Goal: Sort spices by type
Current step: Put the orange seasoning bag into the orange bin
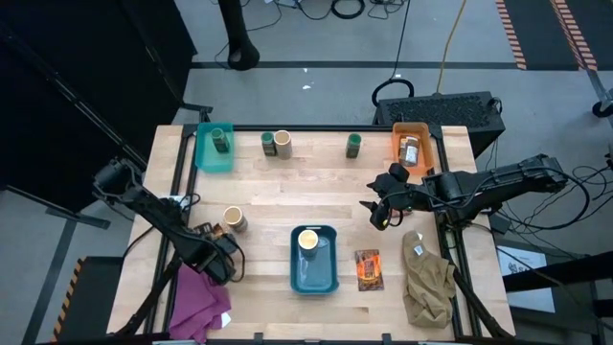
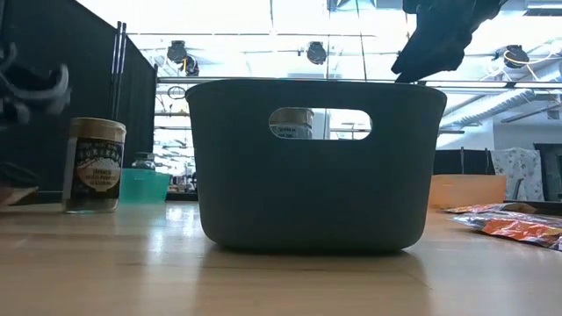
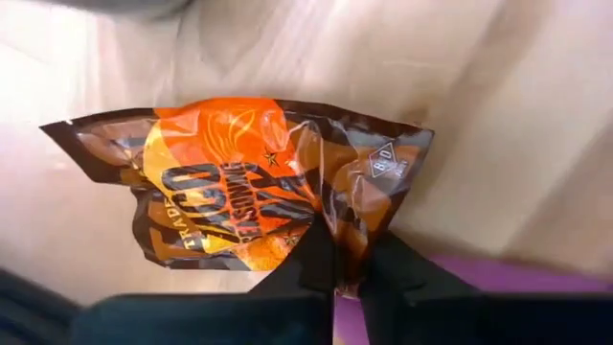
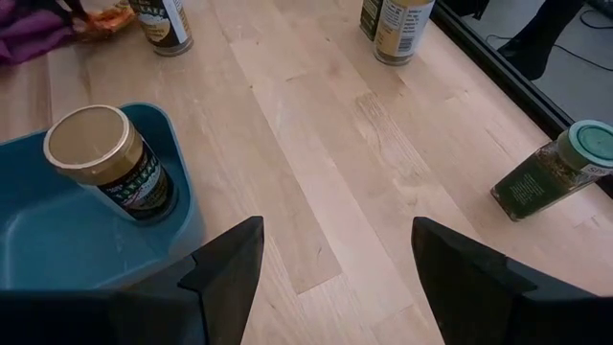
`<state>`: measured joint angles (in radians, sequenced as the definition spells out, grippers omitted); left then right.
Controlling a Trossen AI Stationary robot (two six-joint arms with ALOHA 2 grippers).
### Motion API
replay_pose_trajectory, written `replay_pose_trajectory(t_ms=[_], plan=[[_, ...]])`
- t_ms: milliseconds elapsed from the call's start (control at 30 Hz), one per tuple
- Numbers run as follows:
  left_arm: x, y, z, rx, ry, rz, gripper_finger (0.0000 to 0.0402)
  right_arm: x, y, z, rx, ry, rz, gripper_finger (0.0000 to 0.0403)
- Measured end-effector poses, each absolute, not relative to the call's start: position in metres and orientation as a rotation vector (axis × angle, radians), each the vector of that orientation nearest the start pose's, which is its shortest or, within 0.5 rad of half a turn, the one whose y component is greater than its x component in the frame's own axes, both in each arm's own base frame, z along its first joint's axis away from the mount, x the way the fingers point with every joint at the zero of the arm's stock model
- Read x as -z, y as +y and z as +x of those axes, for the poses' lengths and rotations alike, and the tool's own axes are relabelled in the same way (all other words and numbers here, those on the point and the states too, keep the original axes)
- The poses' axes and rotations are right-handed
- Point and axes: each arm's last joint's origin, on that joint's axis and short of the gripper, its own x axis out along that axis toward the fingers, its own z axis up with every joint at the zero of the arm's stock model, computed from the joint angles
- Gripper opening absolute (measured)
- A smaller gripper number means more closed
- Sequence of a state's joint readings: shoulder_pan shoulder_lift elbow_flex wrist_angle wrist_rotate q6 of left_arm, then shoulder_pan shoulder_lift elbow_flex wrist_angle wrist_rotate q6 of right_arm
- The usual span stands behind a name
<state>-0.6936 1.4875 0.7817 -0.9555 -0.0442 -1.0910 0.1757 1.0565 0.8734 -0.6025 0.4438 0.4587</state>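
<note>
Fingers [image 3: 316,264] of the left gripper [image 3: 347,273] pinched an orange-and-black packet [image 3: 249,187] at lower left of the table [image 1: 278,192], while the right gripper [image 4: 330,264], at right, gaped empty.

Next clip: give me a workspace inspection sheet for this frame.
Surface: light wooden table, no spills seen.
Job's things: cream-topped jar in blue bin; green jar in teal bin; jars in orange bin; loose jars at the far edge, flat orange-and-black packet on the table.
Clutter: purple cloth, khaki cloth.
End effectors: left end effector shut on orange-and-black pouch; right end effector open, empty.
Cables: on the floor.
Surroundings: person's leg.
</note>
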Motion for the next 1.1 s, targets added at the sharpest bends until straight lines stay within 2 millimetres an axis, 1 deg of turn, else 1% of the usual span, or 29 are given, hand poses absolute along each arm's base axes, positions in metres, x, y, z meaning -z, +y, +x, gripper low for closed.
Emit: replay_pose_trajectory(t_ms=[133, 233, 333, 433, 533, 633, 733, 833, 967, 1100], plan=[[-0.182, -0.143, 0.174, -0.234, 1.54, -0.193, 0.0025, -0.281, 0.024, 0.207, 0.418, 0.672, 0.194, 0.0249], [-0.209, -0.147, 0.178, -0.114, 1.468, -0.219, 0.0025, -0.281, 0.024, 0.207, 0.418, 0.673, 0.19, 0.0249], [-0.242, -0.148, 0.179, -0.008, 1.394, -0.302, 0.0025, -0.281, 0.024, 0.207, 0.419, 0.673, 0.176, 0.0249], [-0.274, -0.144, 0.177, 0.072, 1.308, -0.396, 0.0025, -0.282, 0.024, 0.208, 0.409, 0.67, 0.152, 0.0249], [-0.302, -0.135, 0.179, 0.124, 1.158, -0.426, 0.0025, -0.285, 0.024, 0.21, 0.382, 0.648, 0.103, 0.0249], [-0.322, -0.128, 0.187, 0.176, 0.93, -0.342, 0.0025, -0.288, 0.025, 0.213, 0.348, 0.615, 0.046, 0.0249], [-0.334, -0.123, 0.198, 0.238, 0.748, -0.206, 0.0025, -0.291, 0.026, 0.216, 0.32, 0.585, -0.012, 0.0249], [-0.339, -0.116, 0.208, 0.288, 0.658, -0.064, 0.0025, -0.294, 0.027, 0.218, 0.297, 0.56, -0.058, 0.0249], [-0.335, -0.106, 0.227, 0.335, 0.587, 0.142, 0.0024, -0.294, 0.028, 0.227, 0.272, 0.533, -0.115, 0.0249], [-0.326, -0.098, 0.245, 0.421, 0.49, 0.354, 0.0024, -0.288, 0.032, 0.245, 0.244, 0.502, -0.182, 0.0249]])
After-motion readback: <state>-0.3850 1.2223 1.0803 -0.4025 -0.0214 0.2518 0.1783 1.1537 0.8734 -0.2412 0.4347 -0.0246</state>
